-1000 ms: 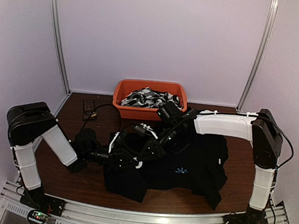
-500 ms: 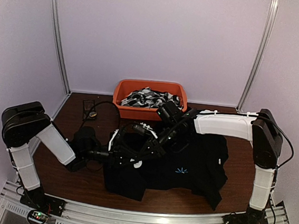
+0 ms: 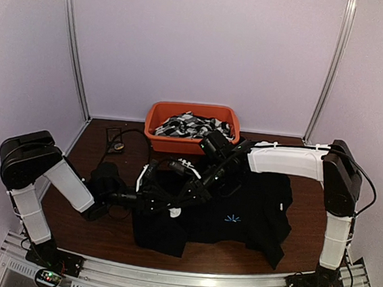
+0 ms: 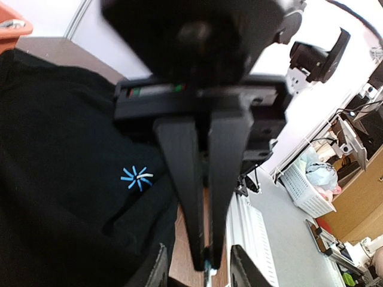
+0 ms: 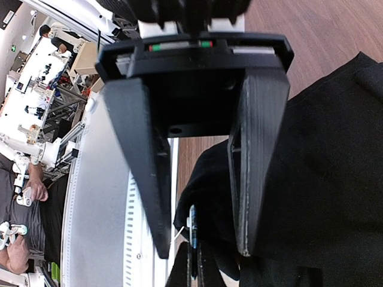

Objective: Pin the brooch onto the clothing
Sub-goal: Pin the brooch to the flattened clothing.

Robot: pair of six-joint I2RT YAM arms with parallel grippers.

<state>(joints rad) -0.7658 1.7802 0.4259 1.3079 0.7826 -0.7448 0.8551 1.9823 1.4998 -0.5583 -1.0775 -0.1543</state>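
Note:
The clothing [image 3: 256, 211], a black shirt with a light-blue starburst [image 3: 232, 219], lies spread on the brown table. Both grippers meet over its left part. My right gripper [image 5: 192, 263] is shut on the brooch [image 5: 192, 230], a thin blue-and-white piece held in the air above the shirt [image 5: 227, 179]. In the left wrist view the brooch [image 4: 206, 272] peeks out below the right gripper's closed tips. My left gripper [image 4: 198, 266] is open, one finger on either side of those tips and the brooch. The starburst [image 4: 136, 177] lies just to the right of them.
An orange bin [image 3: 154, 123] of black-and-white patterned fabrics [image 3: 193, 125] stands at the back, right behind the shirt. A small dark object [image 3: 114, 139] with a cable lies at the back left. Bare table wood [image 3: 81, 231] shows to the left of the shirt.
My left gripper's fingers have spread apart, and the left arm has risen a little. The right gripper has stayed shut on the brooch in the same place.

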